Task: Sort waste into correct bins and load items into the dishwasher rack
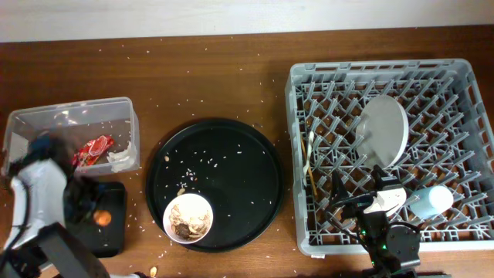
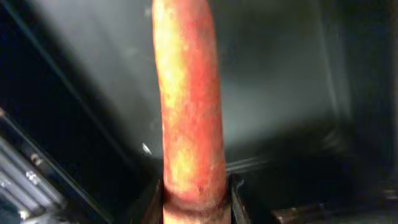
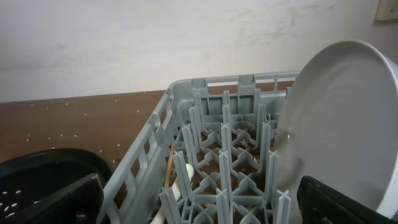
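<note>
While the left gripper (image 2: 196,200) pinches the base of the orange carrot-like piece (image 2: 186,93) — rod-shaped, smooth-skinned, mottled red — the piece points into the shallow black tray (image 2: 280,93), whose floor is matte. The step looks like binning waste; next the jaws need only part. The right gripper (image 3: 205,202) stands spread and empty over the grey pegged dishwasher rack (image 3: 140,155), with the glossy white plate (image 3: 342,124) at its twelve to one o'clock. The scrap-smeared white bowl (image 1: 189,218) sits at seven o'clock on the round black tray (image 1: 247,177).

Overhead looks straight down on the whole table (image 1: 216,77), with the rack (image 1: 296,154) at 3 o'clock. The left wrist view sits tight against the carrot (image 2: 186,112). The right wrist view looks low across the rack toward 12 o'clock, sharing rack and plate (image 3: 348,124) with overhead.
</note>
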Robot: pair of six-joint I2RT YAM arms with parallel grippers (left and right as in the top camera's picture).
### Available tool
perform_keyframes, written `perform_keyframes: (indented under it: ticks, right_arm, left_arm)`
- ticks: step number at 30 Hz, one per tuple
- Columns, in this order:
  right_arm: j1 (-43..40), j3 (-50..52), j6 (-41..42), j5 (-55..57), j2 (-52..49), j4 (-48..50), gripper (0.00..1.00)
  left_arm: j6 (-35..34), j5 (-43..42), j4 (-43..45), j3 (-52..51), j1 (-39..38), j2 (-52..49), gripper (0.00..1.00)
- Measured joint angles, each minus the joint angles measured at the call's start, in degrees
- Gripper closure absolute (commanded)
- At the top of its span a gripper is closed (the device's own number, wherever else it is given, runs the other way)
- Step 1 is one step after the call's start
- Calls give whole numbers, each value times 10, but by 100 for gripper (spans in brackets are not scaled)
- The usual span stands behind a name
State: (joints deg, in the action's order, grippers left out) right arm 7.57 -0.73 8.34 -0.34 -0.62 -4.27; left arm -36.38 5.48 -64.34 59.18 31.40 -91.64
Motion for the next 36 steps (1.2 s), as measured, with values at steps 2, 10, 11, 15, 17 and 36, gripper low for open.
perform_keyframes:
  ticks: [2,10,11,15,17,36]
  right_arm:
    - [0,0,0,0,0,0,1]
    - [0,0,0,0,0,0,1]
    - [0,0,0,-2,0,0,1]
    - [0,0,0,-2,0,0,1]
    - [0,0,0,-2,0,0,1]
    - [0,0,0,-2,0,0,1]
  left_arm:
    - [-3,-40,18,-55,79,-2,34]
    - [194,-166,-26,7,-183,245,33]
    - [218,-153,-17,7,-269,246,38]
    - [206,-87,31,8,-596,124,57]
    - [136,-43,29,6,-654,7,64]
    - [100,-132,-95,125,-382,30,100]
